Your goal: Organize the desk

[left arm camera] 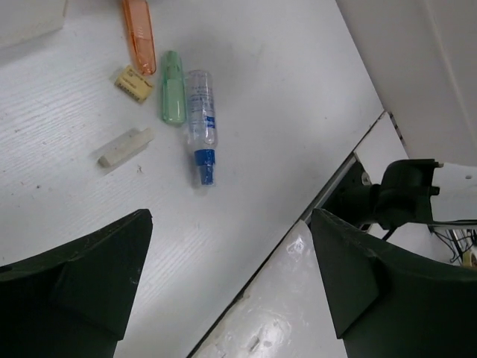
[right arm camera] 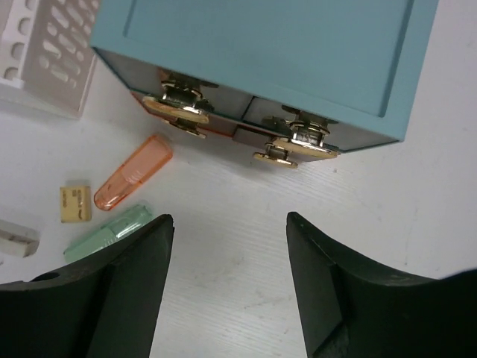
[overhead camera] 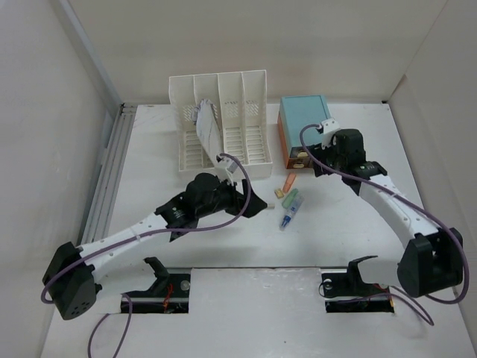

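Presently, the desk (overhead camera: 153, 171) fills the floor of the view, with its rail (overhead camera: 108, 171) along the left edge. The left gripper (left arm camera: 229, 221) hangs wide and empty on the near side of the rack (overhead camera: 223, 123), close to a bottle (left arm camera: 201, 119). The right gripper (right arm camera: 229, 224), jaws apart and holding nothing, faces the box (right arm camera: 253, 52) front.

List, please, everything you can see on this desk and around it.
desk: one, white, under everything
file rack: one, white, far side, left of centre
papers: a few, white, in the rack
drawer box: one, teal, right of the rack
orange tube: one, orange, before the box
green tube: one, green, beside the orange one
bottle: one, clear, blue cap, beside the green tube
yellow block: one, yellowish, by the tubes
white block: one, whitish, nearby
left hand: one, black, open, near the small items
right hand: one, black, open, facing the box
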Controlling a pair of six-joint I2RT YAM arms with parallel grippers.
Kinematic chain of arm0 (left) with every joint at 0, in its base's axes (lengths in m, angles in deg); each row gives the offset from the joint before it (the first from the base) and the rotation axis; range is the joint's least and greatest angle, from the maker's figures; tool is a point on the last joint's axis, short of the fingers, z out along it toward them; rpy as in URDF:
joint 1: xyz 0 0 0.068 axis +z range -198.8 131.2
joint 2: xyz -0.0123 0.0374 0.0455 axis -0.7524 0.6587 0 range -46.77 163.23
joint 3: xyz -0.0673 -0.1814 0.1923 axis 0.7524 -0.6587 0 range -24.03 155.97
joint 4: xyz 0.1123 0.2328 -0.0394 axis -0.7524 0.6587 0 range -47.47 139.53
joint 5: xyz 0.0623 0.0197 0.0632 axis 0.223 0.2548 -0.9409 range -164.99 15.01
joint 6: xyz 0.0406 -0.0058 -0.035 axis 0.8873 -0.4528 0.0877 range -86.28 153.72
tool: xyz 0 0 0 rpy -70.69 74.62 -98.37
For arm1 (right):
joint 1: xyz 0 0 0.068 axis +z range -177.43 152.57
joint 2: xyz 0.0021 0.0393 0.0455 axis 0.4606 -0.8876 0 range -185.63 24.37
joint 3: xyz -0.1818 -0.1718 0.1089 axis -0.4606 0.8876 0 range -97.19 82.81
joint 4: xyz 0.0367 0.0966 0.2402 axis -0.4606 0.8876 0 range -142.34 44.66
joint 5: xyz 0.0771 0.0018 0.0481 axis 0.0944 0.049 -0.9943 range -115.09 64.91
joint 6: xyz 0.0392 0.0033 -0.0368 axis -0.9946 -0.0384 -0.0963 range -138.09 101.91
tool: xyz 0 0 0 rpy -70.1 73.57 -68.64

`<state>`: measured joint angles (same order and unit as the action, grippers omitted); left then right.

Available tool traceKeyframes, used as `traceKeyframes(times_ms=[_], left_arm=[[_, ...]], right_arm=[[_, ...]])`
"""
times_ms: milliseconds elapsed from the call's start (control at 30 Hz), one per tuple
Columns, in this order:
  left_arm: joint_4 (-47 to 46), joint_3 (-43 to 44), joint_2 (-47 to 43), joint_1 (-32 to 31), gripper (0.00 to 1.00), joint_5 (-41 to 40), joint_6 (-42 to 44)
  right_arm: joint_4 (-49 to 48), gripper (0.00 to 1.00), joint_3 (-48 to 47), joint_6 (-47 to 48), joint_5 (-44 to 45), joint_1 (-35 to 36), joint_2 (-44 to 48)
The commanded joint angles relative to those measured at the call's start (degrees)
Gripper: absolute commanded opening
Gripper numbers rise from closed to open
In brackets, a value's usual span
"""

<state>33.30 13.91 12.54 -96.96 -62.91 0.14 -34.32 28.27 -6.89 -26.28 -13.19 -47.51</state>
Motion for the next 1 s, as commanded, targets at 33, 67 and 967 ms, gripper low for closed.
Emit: traceKeyframes(times_ms=[33, 67, 967], left_arm=[[-6.24, -0.14, 1.95, -1.14, 0.86, -2.84, -0.79], [-6.23, -0.14, 1.95, -1.14, 0.86, -2.85, -0.78], [-6.76, -1.46, 0.37, -1.67, 0.87, -3.46, -0.25]], right_arm=[[-5.10, 0.68, -3.11, -7.85, 3.38, -1.67, -3.52], [-5.80, 0.68, -3.63, -8.47, 3.39, -2.89, -4.32], [-12.04, 0.19, -6.81, -10.59, 6.73, -6.94, -13.31]])
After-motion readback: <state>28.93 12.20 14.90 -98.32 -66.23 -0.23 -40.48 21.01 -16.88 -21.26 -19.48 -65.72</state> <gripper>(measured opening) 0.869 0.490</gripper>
